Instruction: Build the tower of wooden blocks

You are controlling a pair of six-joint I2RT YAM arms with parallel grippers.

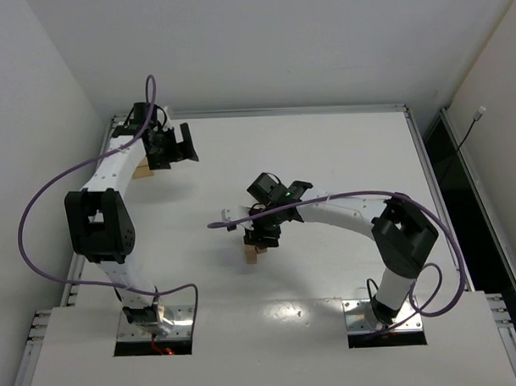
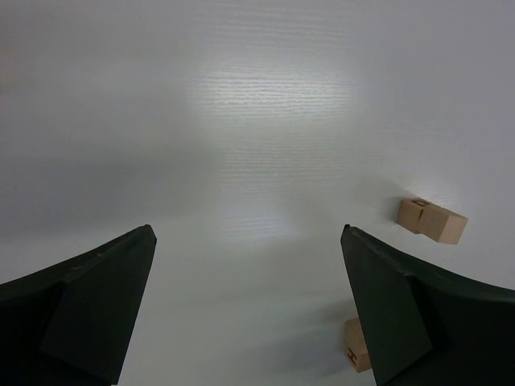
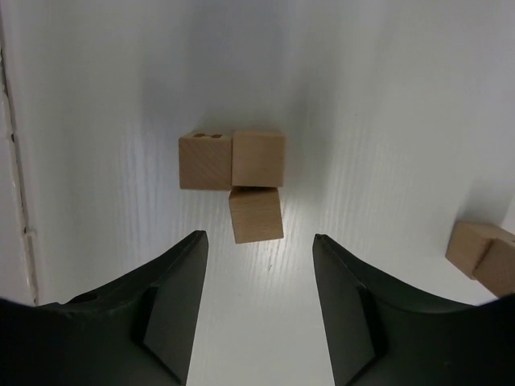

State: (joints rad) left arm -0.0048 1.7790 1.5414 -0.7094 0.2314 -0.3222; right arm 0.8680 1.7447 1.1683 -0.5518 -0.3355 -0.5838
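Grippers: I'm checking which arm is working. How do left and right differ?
The left gripper stands wide open over bare table; the right gripper has narrower jaws. Other blocks lie off to the left gripper's side; one wood block sits just ahead of the right gripper, centred. Both hold nothing.

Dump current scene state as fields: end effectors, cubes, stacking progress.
left end effector: open, empty, over white table
right end effector: jaws apart, nothing between them
small light-tan wooden cubes: three bunched just ahead of right end effector; two more at right edge of its view
progress: no cube clearly atop another
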